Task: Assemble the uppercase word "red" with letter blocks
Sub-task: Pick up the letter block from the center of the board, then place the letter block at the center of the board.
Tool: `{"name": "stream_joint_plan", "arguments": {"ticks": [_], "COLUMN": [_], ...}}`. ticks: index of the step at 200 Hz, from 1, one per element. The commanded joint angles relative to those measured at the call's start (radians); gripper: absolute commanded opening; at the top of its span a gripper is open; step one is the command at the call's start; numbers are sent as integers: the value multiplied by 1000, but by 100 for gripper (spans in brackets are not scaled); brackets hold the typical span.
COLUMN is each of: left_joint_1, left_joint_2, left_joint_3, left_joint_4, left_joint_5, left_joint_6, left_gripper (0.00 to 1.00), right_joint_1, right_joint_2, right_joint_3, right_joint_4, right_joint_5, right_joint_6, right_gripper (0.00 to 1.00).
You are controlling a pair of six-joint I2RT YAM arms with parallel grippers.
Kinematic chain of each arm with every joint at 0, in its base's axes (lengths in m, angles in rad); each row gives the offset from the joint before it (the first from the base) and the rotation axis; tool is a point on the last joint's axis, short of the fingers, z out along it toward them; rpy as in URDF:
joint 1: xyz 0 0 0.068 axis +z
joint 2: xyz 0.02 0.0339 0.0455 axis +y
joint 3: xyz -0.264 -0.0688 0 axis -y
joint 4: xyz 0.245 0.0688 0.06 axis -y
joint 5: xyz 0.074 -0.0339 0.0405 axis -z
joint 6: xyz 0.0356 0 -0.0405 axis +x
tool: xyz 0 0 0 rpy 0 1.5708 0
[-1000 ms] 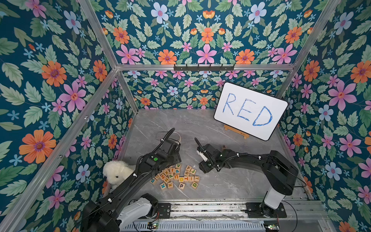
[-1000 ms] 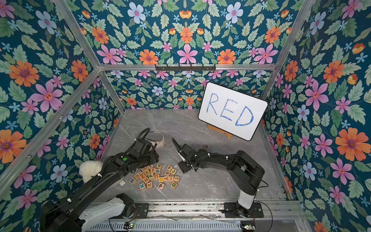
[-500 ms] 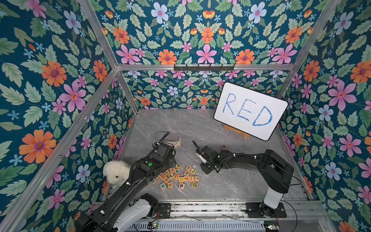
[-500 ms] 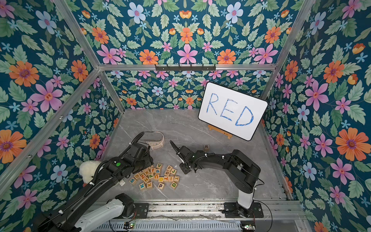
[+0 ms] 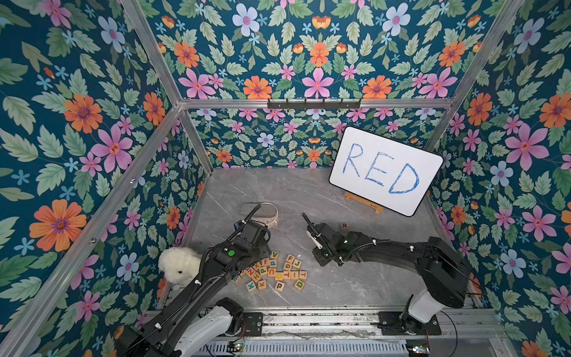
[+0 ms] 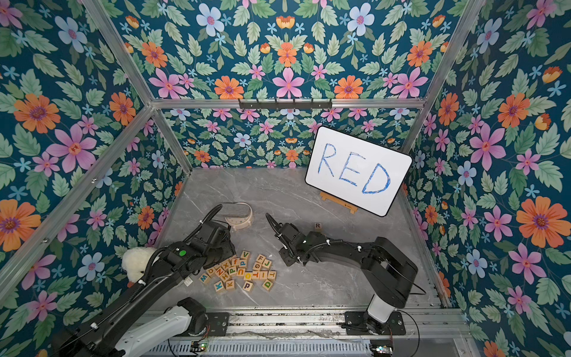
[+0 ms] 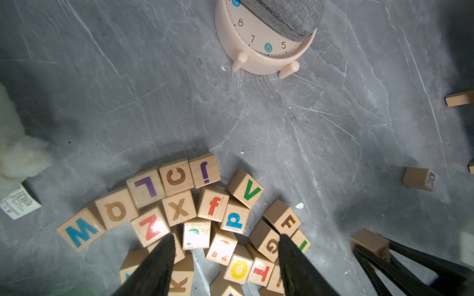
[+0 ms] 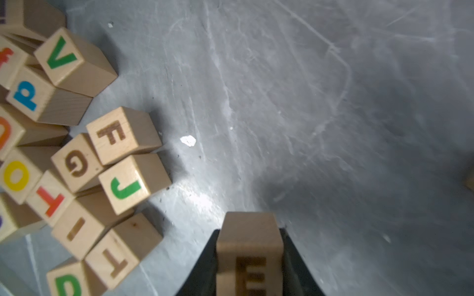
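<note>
The letter blocks [image 5: 272,273] lie in a loose pile near the front; the same pile [image 6: 244,272] shows in both top views. My right gripper [image 8: 249,230] is shut on a wooden block [image 8: 250,253] whose near face shows a brownish E, just right of the pile and low over the floor. My left gripper [image 7: 225,238] hangs open over the pile, with nothing between its fingers. The R block [image 5: 344,226] stands alone behind the right arm. The green D block [image 5: 299,284] sits at the pile's front right corner.
A pink clock [image 5: 262,213] lies behind the left arm. A white plush toy [image 5: 177,267] sits by the left wall. The whiteboard [image 5: 384,171] with blue "RED" leans on a small easel at the back right. Patterned walls enclose the grey floor.
My right gripper has shut on the E block. My left arm has drawn back a little toward the front over the pile, jaws unchanged.
</note>
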Motion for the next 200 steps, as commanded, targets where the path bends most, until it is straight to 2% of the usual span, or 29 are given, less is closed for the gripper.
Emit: {"name": "stream_joint_plan", "arguments": {"ticks": [1, 23, 59, 85, 112, 136, 200], "left_joint_1": [-1, -2, -16, -68, -145, -202, -222], "left_joint_2": [15, 40, 99, 146, 202, 238, 194], "left_joint_3": [7, 1, -17, -13, -13, -4, -41], "left_joint_4": [88, 156, 310, 392, 453, 432, 438], "left_joint_5": [31, 77, 186, 226, 283, 260, 236], "left_joint_6": [20, 29, 46, 71, 101, 98, 72], "left_gripper": [65, 64, 63, 63, 64, 64, 65], "right_joint_1": [-24, -103, -287, -418, -474, -482, -506], "right_joint_2": [-97, -201, -346, -401, -339, -243, -68], "right_joint_3": [5, -6, -17, -66, -49, -8, 24], "right_joint_4": [-117, -205, -332, -313, -290, -257, -126], "right_joint_5": [125, 140, 80, 22, 3, -12, 12], "right_joint_6": [103, 175, 215, 219, 204, 207, 231], "right_gripper": [20, 19, 21, 22, 23, 23, 23]}}
